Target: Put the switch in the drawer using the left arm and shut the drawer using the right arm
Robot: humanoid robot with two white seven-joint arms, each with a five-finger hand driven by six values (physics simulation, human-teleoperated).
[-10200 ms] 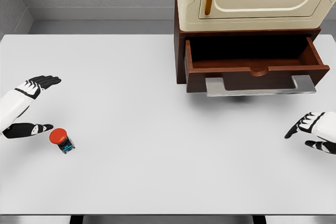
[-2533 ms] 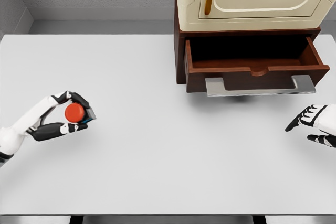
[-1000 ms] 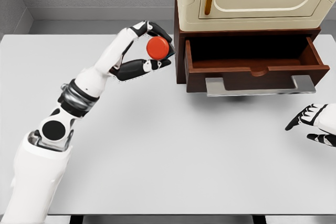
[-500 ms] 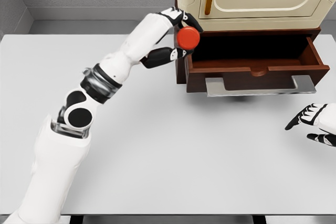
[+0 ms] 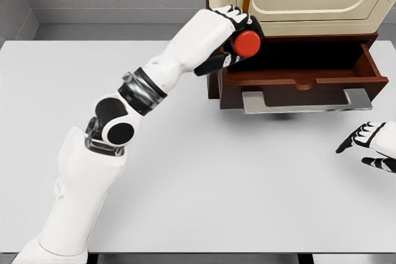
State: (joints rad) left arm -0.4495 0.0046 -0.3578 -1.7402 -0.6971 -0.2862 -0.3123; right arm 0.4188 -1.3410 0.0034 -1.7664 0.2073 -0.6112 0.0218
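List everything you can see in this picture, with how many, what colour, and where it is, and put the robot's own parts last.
table: one, white, fills most of the view.
cabinet: one, cream, on a brown base at the table's far right.
drawer: one, brown, open, under the cabinet.
drawer handle: one, grey metal, on the drawer's front.
switch: one, red button, held over the drawer's left end.
left hand: one, white and black, gripping the switch.
right hand: one, white and black, fingers relaxed, at the right edge by the table.
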